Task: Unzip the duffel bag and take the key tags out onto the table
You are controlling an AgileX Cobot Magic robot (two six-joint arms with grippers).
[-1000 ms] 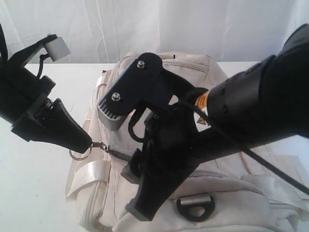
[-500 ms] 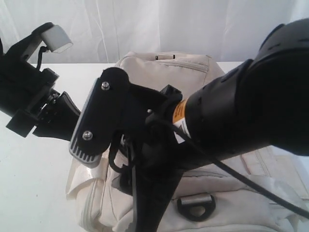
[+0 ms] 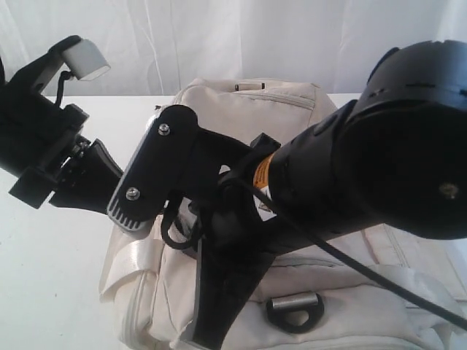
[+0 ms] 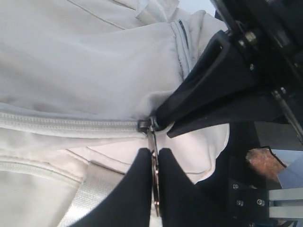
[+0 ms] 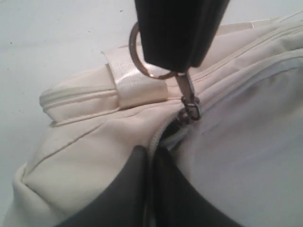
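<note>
**Hold.** The left gripper point(image 4: 152, 158) is closed on the metal ring point(image 5: 151, 73) of the zip pull. The ring links to the slider point(image 5: 190, 111). The right gripper point(image 5: 149, 153) is pinched shut on a fold of bag fabric just beside the slider, with nothing else between its jaws.

**Reason, as judged.** One gripper is set to draw the pull while the other pins the soft cloth, so that the slider can travel instead of dragging the whole bag along. The zip point(image 4: 71, 126) runs away from the slider with its teeth meshed, so the opening step is barely begun.

**Location.** In the exterior view the bag point(image 3: 292, 102) lies on the table point(image 3: 51, 277), filling the frame from centre to 5 o'clock. The left arm point(image 3: 66, 168) enters at 9 o'clock. The key tags appear in no view and are presumably inside the bag.

**View comparison.**
- Exterior view: the right arm point(image 3: 379, 146) blocks the contact area, so neither grip can be checked. Only this view shows the bag's position on the table and the D-ring point(image 3: 295, 301) at 6 o'clock.
- Left wrist view: shows the closed length of zip.
- Right wrist view: shows the ring, link and slider clearly
</note>
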